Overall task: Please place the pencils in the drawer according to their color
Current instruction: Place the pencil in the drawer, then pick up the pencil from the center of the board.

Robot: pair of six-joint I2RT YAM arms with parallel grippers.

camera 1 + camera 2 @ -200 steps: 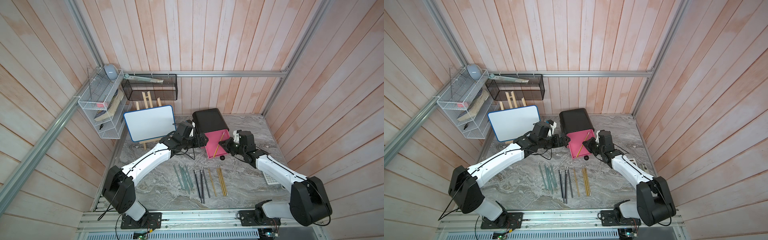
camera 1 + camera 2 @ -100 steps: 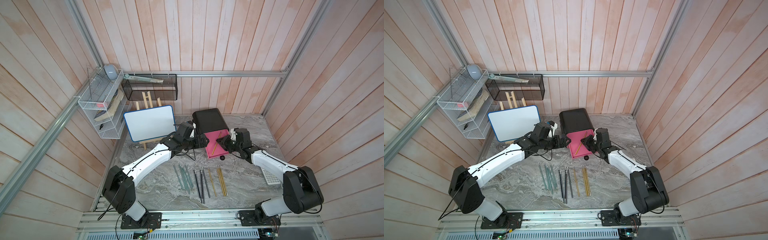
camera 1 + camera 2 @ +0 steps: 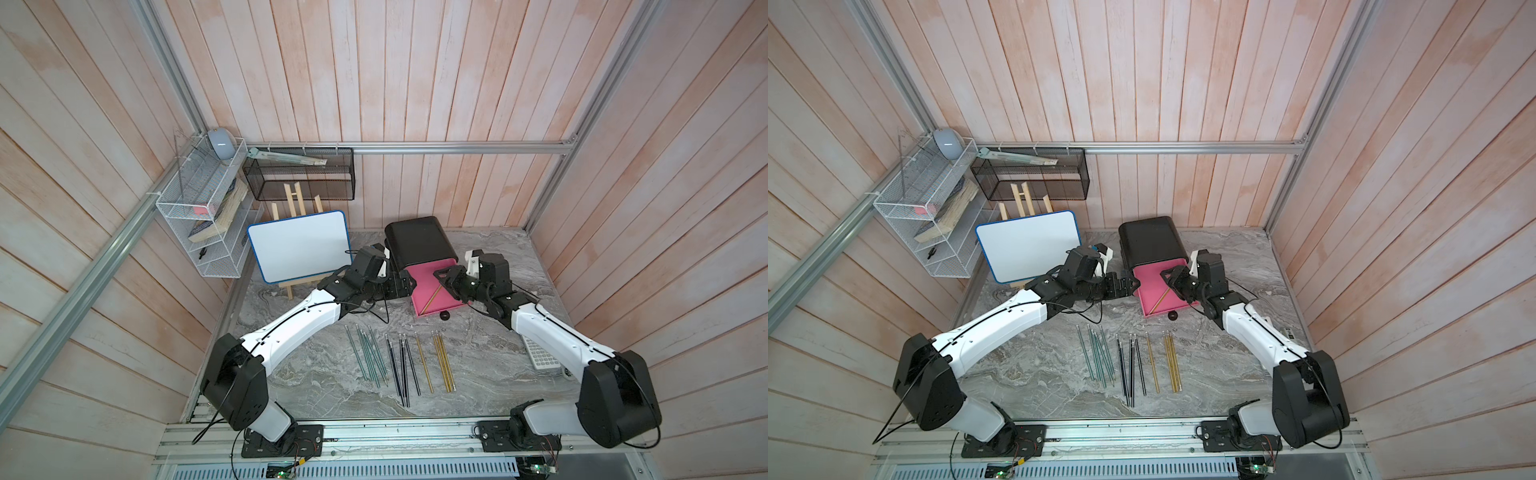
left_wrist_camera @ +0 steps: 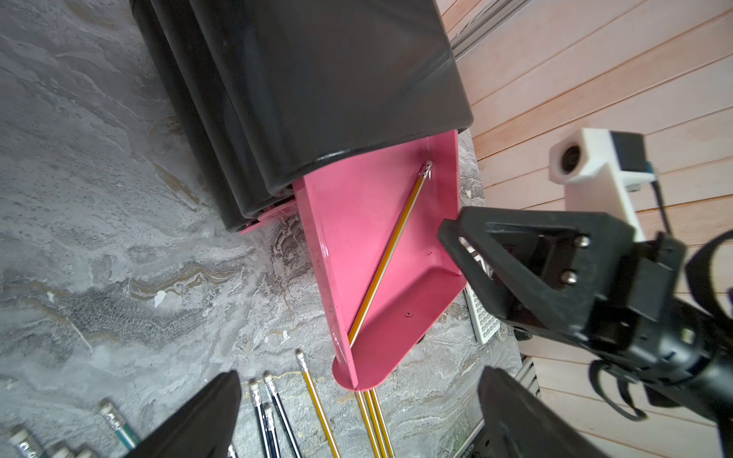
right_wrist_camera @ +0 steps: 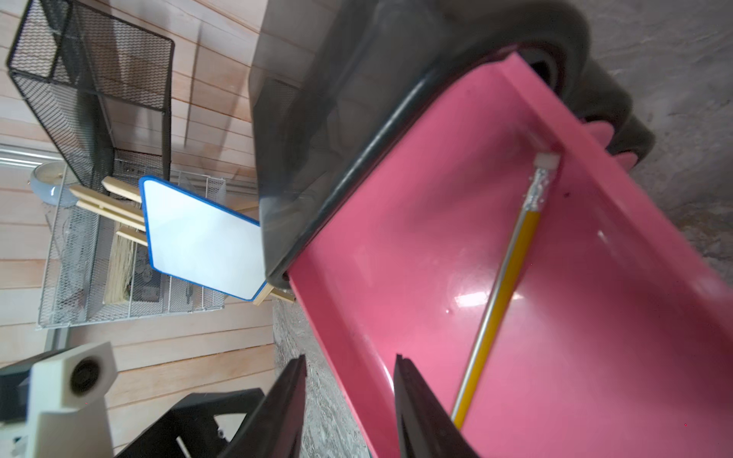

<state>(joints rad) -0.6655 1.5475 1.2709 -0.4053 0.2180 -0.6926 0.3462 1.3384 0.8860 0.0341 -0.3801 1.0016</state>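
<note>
One yellow pencil (image 4: pixel 386 257) lies slantwise on the floor of the pink drawer (image 4: pixel 357 206). Its eraser end sits against a side wall and its tip in the front corner. The drawer is pulled out of the black cabinet (image 3: pixel 417 243).

Your right hand (image 5: pixel 349 361) hangs at the drawer's side wall, jaws partly apart and holding nothing. Whether it touches the wall cannot be told. Your left hand (image 3: pixel 406 283) sits just beside the opposite wall, jaws wide and empty.

The other pencils lie in rows on the counter (image 3: pixel 316 386) in front of the drawer: teal (image 3: pixel 368 357), black (image 3: pixel 401 365) and yellow (image 3: pixel 442 361). Each row is loosely spaced.

Risks from here:
- Both hands crowd the drawer, so a careless lift or swing could catch a wall and drag the drawer or shift the cabinet.
- The pencil spans the drawer corner to corner, so later ones may pile crookedly on it and jam when you shut the drawer.
- Some pencils lie close together, so a pinch may take two pencils or roll one into the next colour.
- Only one drawer is open, so teal or black could land with the yellow.
</note>
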